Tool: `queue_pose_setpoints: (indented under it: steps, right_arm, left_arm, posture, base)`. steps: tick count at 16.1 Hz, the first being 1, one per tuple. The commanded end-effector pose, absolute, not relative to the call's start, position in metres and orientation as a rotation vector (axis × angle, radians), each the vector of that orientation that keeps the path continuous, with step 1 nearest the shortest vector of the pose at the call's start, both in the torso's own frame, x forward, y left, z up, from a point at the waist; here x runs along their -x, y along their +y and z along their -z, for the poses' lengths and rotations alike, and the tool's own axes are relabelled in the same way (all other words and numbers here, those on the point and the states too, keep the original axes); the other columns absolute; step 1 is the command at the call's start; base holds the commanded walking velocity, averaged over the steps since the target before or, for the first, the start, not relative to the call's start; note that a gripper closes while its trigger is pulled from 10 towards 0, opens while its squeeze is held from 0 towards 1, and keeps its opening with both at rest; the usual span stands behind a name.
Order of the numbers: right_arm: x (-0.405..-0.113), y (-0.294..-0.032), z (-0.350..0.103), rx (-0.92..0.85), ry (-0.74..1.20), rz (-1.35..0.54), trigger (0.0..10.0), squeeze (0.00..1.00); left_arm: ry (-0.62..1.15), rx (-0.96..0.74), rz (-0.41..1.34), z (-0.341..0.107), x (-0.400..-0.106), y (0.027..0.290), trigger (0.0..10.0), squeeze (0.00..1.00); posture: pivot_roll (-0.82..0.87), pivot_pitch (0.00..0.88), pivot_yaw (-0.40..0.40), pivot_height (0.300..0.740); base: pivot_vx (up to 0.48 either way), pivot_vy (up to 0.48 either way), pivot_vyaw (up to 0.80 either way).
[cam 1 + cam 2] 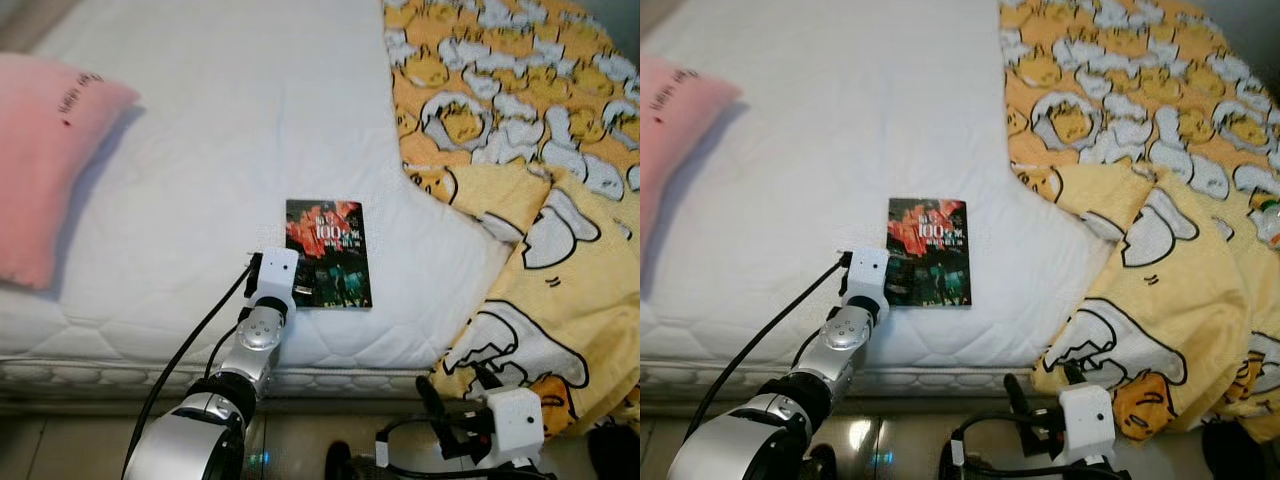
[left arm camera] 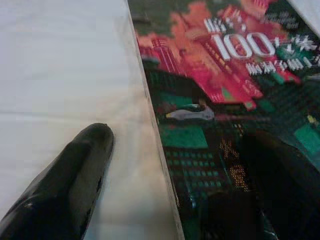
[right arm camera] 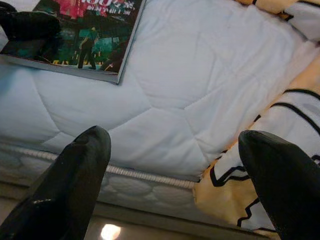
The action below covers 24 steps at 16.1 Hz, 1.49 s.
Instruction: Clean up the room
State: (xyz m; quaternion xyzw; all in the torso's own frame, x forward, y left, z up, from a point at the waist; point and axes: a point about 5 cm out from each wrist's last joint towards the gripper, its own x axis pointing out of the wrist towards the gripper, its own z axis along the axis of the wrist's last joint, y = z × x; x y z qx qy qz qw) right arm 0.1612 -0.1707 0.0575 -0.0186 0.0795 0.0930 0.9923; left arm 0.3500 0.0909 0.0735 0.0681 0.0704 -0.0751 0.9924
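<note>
A book (image 1: 328, 253) with a dark red and green cover lies flat on the white mattress (image 1: 220, 120), near its front edge. My left gripper (image 2: 178, 136) is open at the book's near left corner. One finger (image 2: 75, 175) rests on the sheet beside the book's edge, and the other finger (image 2: 280, 180) lies over the cover. My right gripper (image 3: 173, 135) hangs low in front of the bed, open and holding nothing. It points at the mattress side, with the book (image 3: 75, 40) farther off.
A pink pillow (image 1: 40, 160) lies at the left of the bed. A yellow blanket (image 1: 520, 130) with a cartoon egg print covers the right side and drapes over the front edge to the floor. Black cables run along my left arm (image 1: 200, 420).
</note>
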Motion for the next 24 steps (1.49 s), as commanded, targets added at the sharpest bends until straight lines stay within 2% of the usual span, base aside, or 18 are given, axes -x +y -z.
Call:
queue_pose_setpoints:
  steps: [1, 4, 7, 10, 12, 13, 14, 15, 19, 24]
  right_arm:
    - [-0.153, -0.174, -0.054, 0.046, 0.206, -0.181, 10.0, 0.0]
    - [-0.15, -0.174, -0.052, 0.051, 0.224, -0.181, 10.0, 0.0]
    - [-0.152, -0.174, -0.05, 0.057, 0.231, -0.18, 10.0, 0.0]
    - [-0.153, -0.173, -0.049, 0.061, 0.239, -0.185, 10.0, 0.0]
    - [-0.154, -0.173, -0.049, 0.065, 0.239, -0.186, 10.0, 0.0]
    - [-0.155, -0.173, -0.049, 0.07, 0.24, -0.185, 10.0, 0.0]
    - [-0.155, -0.173, -0.049, 0.071, 0.239, -0.186, 10.0, 0.0]
    - [-0.156, -0.173, -0.049, 0.072, 0.238, -0.186, 10.0, 0.0]
    - [-0.16, -0.171, -0.049, 0.074, 0.235, -0.185, 10.0, 0.0]
    - [-0.166, -0.174, -0.051, 0.082, 0.228, -0.181, 10.0, 0.0]
  left_arm:
    - [0.188, -0.122, 0.163, -0.06, -0.341, 0.083, 10.0, 0.0]
    - [0.243, -0.157, 0.168, -0.051, -0.336, 0.081, 10.0, 0.0]
    - [0.341, -0.039, 0.138, -0.039, -0.33, 0.086, 10.0, 0.0]
    - [0.417, 0.04, 0.225, -0.031, -0.323, 0.073, 10.0, 0.0]
    - [0.433, -0.015, 0.324, -0.029, -0.32, 0.065, 10.0, 0.0]
    - [0.466, -0.087, 0.398, -0.023, -0.314, 0.059, 5.6, 0.0]
    - [0.482, -0.136, 0.431, -0.02, -0.311, 0.058, 3.8, 0.0]
    - [0.493, -0.155, 0.447, -0.018, -0.309, 0.057, 0.0, 0.0]
    - [0.593, -0.206, 0.48, -0.004, -0.299, 0.057, 0.0, 0.0]
    - [0.613, -0.061, 0.422, -0.008, -0.303, 0.058, 0.0, 0.0]
  posture:
    - [-0.17, 0.344, -0.137, 0.74]
    - [-0.17, 0.343, -0.131, 0.74]
    - [-0.17, 0.33, -0.124, 0.74]
    - [-0.17, 0.312, -0.124, 0.74]
    - [-0.17, 0.31, -0.122, 0.74]
    - [-0.17, 0.314, -0.121, 0.74]
    - [-0.17, 0.314, -0.12, 0.74]
    - [-0.17, 0.315, -0.12, 0.74]
    - [-0.17, 0.312, -0.115, 0.74]
    - [-0.18, 0.304, -0.116, 0.74]
  base:
    - [0.0, 0.0, 0.0]
    - [0.0, 0.0, 0.0]
    - [0.0, 0.0, 0.0]
    - [0.0, 0.0, 0.0]
    - [0.0, 0.0, 0.0]
    - [0.0, 0.0, 0.0]
    - [0.0, 0.0, 0.0]
    - [0.0, 0.0, 0.0]
    - [0.0, 0.0, 0.0]
    - [0.0, 0.0, 0.0]
